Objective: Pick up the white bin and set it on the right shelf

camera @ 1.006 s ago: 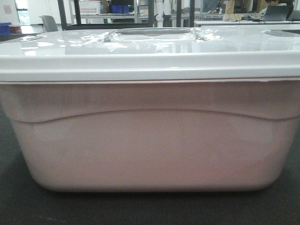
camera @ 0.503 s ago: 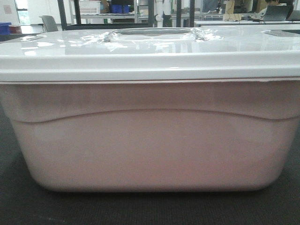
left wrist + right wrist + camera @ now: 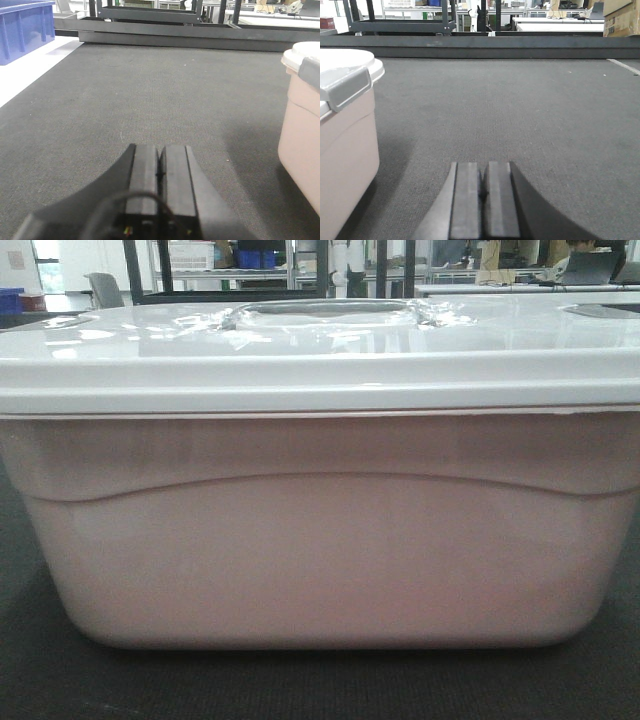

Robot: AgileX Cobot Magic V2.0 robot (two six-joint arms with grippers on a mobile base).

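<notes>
The white bin (image 3: 320, 540) fills the front view: pinkish translucent walls, a glossy white lid (image 3: 320, 360) with a clear taped patch on top. It stands on dark grey carpet. In the left wrist view its end (image 3: 302, 125) shows at the right edge; my left gripper (image 3: 160, 150) is shut and empty, low over the carpet to the bin's left. In the right wrist view the bin's other end (image 3: 345, 140) shows at the left edge; my right gripper (image 3: 482, 167) is shut and empty to its right. The right shelf is out of view.
A blue open bin (image 3: 25, 27) stands at the far left on a white floor strip. A low dark frame rail (image 3: 175, 37) crosses the far end of the carpet (image 3: 520, 110). A cardboard box (image 3: 621, 17) sits far right. Racks and tables stand behind.
</notes>
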